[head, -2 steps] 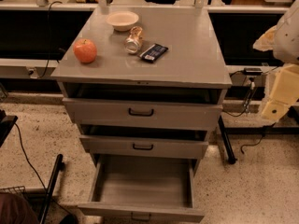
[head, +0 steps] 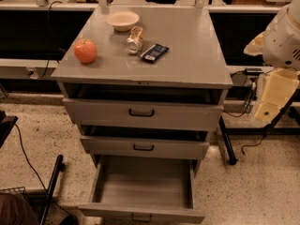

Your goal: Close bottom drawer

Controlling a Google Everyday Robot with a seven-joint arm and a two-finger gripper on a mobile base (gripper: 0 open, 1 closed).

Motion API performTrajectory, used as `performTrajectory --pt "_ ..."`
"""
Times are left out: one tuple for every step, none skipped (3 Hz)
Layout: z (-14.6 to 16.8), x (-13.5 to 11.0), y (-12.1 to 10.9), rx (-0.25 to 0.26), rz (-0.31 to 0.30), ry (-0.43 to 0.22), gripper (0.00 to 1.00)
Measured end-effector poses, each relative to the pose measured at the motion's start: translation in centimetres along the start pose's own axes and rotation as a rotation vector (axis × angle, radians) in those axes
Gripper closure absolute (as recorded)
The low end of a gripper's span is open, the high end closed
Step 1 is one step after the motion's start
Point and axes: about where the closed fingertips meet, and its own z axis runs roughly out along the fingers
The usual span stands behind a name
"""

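Observation:
The bottom drawer [head: 143,186] of the grey metal cabinet is pulled far out, showing its plain empty tray. Its short front panel [head: 140,213] lies at the lower edge of the view, with the small dark handle partly cut off. The middle drawer [head: 143,147] and the top drawer [head: 142,113] above it each stand slightly out. My arm's white and cream parts, with the gripper [head: 273,96], hang at the right edge. They are beside the cabinet, higher than its top, well above and to the right of the bottom drawer, touching nothing.
On the cabinet top [head: 187,64] sit an apple [head: 85,50], a white bowl [head: 123,20], a lying can [head: 134,40] and a dark snack bar [head: 154,52]. A black table leg [head: 227,142] stands right of the cabinet. A dark pole [head: 50,191] and cables lie on the speckled floor at left.

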Motion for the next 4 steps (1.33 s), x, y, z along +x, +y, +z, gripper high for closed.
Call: performTrajectory --pt "4.6 -1.0 0.6 -0.068 -0.034 -0.042 0.00" --pt "9.9 -2.1 3.2 -0.120 -0.096 -0.120 0.00" --pt "15.9 -1.1 7.4 -0.139 -0.146 -0.204 0.00" --pt "18.3 -0.1 8.7 -0.126 -0.146 -0.198 0.00"
